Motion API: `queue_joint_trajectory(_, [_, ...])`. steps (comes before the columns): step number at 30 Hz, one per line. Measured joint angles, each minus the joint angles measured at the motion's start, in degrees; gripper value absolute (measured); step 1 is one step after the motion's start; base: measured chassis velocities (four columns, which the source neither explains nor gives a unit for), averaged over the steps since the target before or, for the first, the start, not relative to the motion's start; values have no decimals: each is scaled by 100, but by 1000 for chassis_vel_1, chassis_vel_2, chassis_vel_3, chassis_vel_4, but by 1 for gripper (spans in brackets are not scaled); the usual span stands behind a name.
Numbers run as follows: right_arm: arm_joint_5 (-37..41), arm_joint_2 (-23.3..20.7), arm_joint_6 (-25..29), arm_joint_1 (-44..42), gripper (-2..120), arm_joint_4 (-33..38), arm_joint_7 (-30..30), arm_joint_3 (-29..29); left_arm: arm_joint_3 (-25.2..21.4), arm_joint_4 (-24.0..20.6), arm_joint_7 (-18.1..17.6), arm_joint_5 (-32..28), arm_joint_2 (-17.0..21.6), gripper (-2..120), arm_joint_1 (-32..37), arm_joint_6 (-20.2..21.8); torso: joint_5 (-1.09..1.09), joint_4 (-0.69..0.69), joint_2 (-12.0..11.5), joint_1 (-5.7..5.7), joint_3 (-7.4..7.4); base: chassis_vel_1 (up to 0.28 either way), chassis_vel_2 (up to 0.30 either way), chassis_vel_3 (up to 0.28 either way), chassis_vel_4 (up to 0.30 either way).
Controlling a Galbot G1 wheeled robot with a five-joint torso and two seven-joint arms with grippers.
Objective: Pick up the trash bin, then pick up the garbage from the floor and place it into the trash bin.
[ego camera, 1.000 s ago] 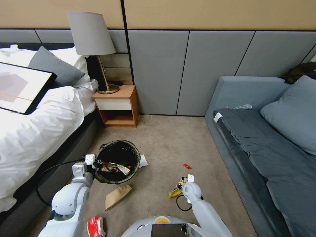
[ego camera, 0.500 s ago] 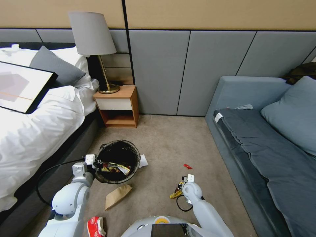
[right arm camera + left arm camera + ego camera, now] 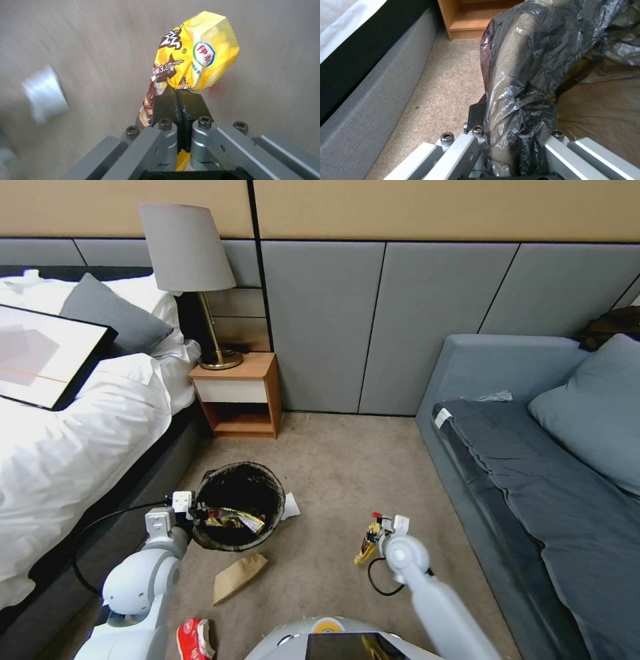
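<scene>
The trash bin (image 3: 203, 488), lined with a black bag, sits on the carpet beside the bed, and my left gripper (image 3: 194, 511) is shut on its left rim. Up close, the left gripper (image 3: 516, 142) pinches the bag-covered rim (image 3: 520, 75). Snack packets (image 3: 230, 521) lie inside the bin. My right gripper (image 3: 375, 532) is to the bin's right, shut on a yellow snack packet (image 3: 366, 547) that dangles above the floor. The right wrist view shows the right gripper (image 3: 177, 100) closed on that packet (image 3: 196, 60). Other garbage on the carpet: a brown paper bag (image 3: 239, 576), a red-and-white wrapper (image 3: 194, 639), a white scrap (image 3: 290, 506).
The bed (image 3: 73, 447) runs along the left, with a wooden nightstand (image 3: 237, 397) and a lamp (image 3: 190, 267) behind the bin. A blue-grey sofa (image 3: 533, 460) bounds the right. A tiny red scrap (image 3: 376, 515) lies just beyond the right gripper. Open carpet (image 3: 333, 460) stretches ahead.
My right gripper has risen and moved forward and to the right, lifting the yellow packet off the carpet. The left arm and the bin have stayed put.
</scene>
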Motion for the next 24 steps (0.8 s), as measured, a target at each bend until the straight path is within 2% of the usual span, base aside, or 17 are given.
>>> queue_joint_trajectory(1, [57, -255, 13, 174, 0, 236, -147, 24, 26, -14, 15, 13, 2, 0, -5, 1, 4, -1, 0, 0, 0, 0, 0, 0, 0])
queue_joint_trajectory(3, [89, -329, 16, 244, 0, 312, -187, 32, 35, -19, 19, 16, 4, 0, -9, 1, 5, -1, 0, 0, 0, 0, 0, 0, 0])
queue_joint_trajectory(4, [417, -660, 38, 608, 0, 636, -297, 45, 68, -33, 28, 40, 21, 0, -23, 1, 3, 0, 0, 0, 0, 0, 0, 0, 0])
queue_joint_trajectory(5, [417, -660, 38, 608, 0, 636, -297, 45, 68, -33, 28, 40, 21, 0, -23, 1, 3, 0, 0, 0, 0, 0, 0, 0, 0])
queue_joint_trajectory(8, [996, -1240, 77, 1468, 0, 1030, -546, -51, 82, -45, 44, 62, 26, 0, -57, 3, 4, 1, 0, 0, 0, 0, 0, 0, 0])
queue_joint_trajectory(9, [996, -1240, 77, 1468, 0, 1030, -546, -51, 82, -45, 44, 62, 26, 0, -57, 3, 4, 1, 0, 0, 0, 0, 0, 0, 0])
queue_joint_trajectory(11, [1537, -1675, 193, 2501, 0, 1142, -766, -374, 84, -55, 58, 78, 22, 0, -57, 4, 4, 0, 0, 0, 0, 0, 0, 0, 0])
queue_joint_trajectory(13, [2054, -1827, 310, 3366, 0, 1148, -847, -765, 83, -59, 71, 90, 7, 0, -48, 5, 0, 1, 0, 0, 0, 0, 0, 0, 0])
queue_joint_trajectory(14, [2054, -1827, 310, 3366, 0, 1148, -847, -765, 83, -59, 71, 90, 7, 0, -48, 5, 0, 1, 0, 0, 0, 0, 0, 0, 0])
queue_joint_trajectory(16, [2511, -1757, 358, 4149, 0, 1081, -915, -1130, 82, -64, 74, 94, -6, 0, -36, 7, 4, 1, 0, 0, 0, 0, 0, 0, 0])
queue_joint_trajectory(17, [2511, -1757, 358, 4149, 0, 1081, -915, -1130, 82, -64, 74, 94, -6, 0, -36, 7, 4, 1, 0, 0, 0, 0, 0, 0, 0])
queue_joint_trajectory(19, [2957, -1477, 364, 5137, 0, 925, -922, -1673, 69, -65, 76, 98, -12, 0, -34, 9, -1, 1, 0, 0, 0, 0, 0, 0, 0])
queue_joint_trajectory(21, [3045, -1382, 370, 5382, 0, 844, -919, -1881, 66, -64, 76, 98, -12, 0, -35, 10, -1, 2, 0, 0, 0, 0, 0, 0, 0])
queue_joint_trajectory(22, [3134, -1160, 376, 5807, 0, 638, -935, -2368, 48, -60, 77, 97, -15, 0, -42, 10, 2, 3, 0, 0, 1, 0, 0, 0, 0])
queue_joint_trajectory(24, [3136, -937, 400, 6110, 0, 396, -956, -2807, 26, -50, 76, 97, -27, 0, -49, 10, 0, 1, 0, 0, 1, 0, 0, 0, 0])
